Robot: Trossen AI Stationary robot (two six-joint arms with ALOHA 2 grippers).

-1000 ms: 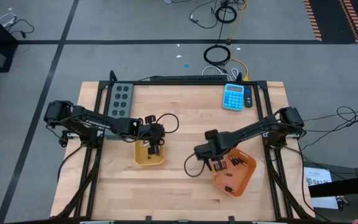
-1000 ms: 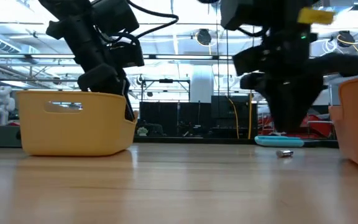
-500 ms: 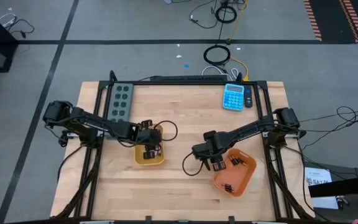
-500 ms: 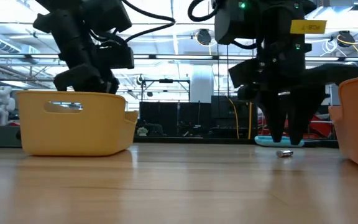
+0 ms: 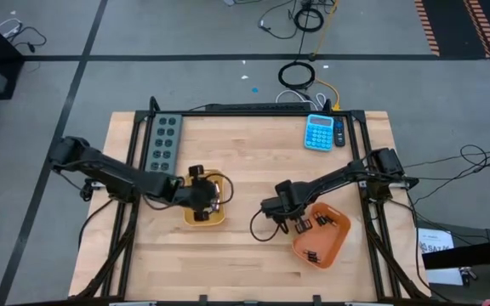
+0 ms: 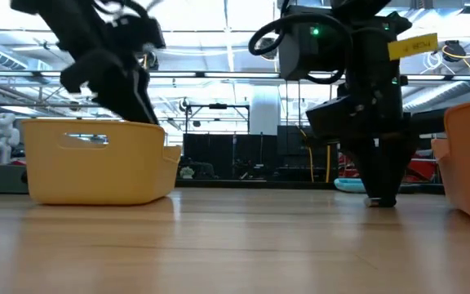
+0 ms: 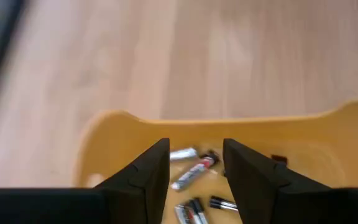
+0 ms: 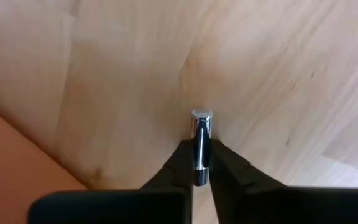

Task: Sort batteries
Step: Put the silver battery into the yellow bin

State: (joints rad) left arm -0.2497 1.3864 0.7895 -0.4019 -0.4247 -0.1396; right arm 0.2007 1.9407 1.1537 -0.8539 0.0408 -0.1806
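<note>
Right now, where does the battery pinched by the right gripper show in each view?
High view: hidden under the right gripper, just left of the orange tray.
Low view: barely visible at the gripper's tips on the table, right of centre.
Left wrist view: not in it.
Right wrist view: the battery sits centred between the fingers.
Shared landmark: the orange tray.

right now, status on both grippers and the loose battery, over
Right gripper shut on loose battery, down on the table beside orange tray. Left gripper open over yellow tray. Nothing in the way.
</note>
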